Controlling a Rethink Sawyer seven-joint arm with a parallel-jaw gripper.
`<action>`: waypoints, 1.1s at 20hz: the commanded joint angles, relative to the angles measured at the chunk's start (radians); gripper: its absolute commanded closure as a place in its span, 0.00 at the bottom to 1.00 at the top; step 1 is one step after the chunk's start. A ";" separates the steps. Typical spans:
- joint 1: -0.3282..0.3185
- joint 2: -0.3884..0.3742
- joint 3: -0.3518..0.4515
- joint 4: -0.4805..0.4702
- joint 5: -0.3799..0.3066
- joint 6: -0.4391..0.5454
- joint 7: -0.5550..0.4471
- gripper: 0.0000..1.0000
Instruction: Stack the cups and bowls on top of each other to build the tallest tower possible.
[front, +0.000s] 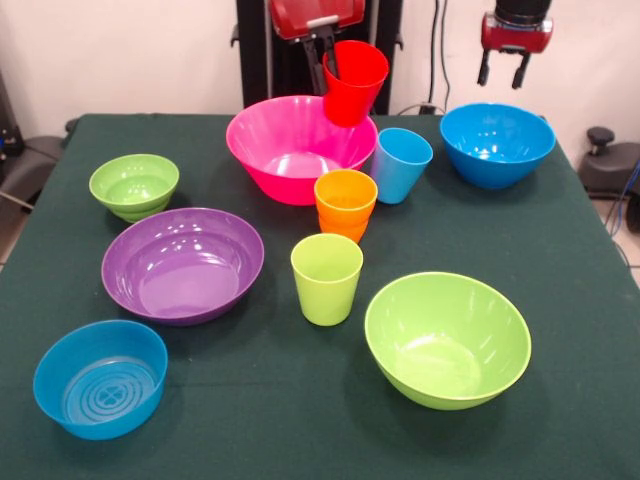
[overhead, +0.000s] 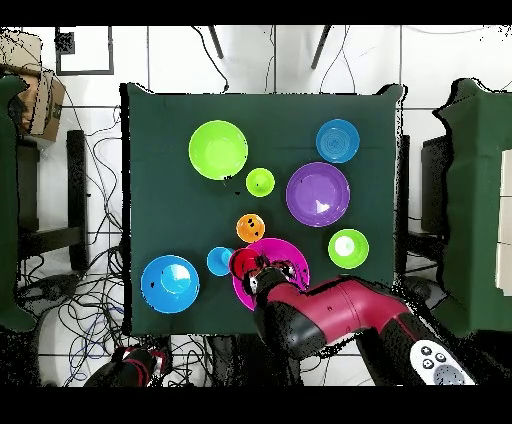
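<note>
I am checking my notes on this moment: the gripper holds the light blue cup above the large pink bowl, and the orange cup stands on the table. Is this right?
Not quite: the gripper holds the red cup, not the light blue cup, which stands on the table beside the large pink bowl. The front view shows this. The orange cup does stand on the table.

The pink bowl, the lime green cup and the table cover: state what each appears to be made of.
Pink bowl: likely moulded plastic, glossy; bright highlights glare off its inner wall, and the colour is uniform. Lime green cup: probably the same smooth plastic, with a softer sheen and a thin, even rim. Table cover: seemingly dark green cloth, matt; it shows no reflections.
</note>
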 joint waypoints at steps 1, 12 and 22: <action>-0.048 0.088 0.012 -0.006 -0.011 0.211 -0.121 1.00; -0.071 0.112 0.035 -0.012 -0.031 0.238 -0.109 1.00; -0.027 0.089 -0.005 -0.017 -0.059 0.217 -0.054 1.00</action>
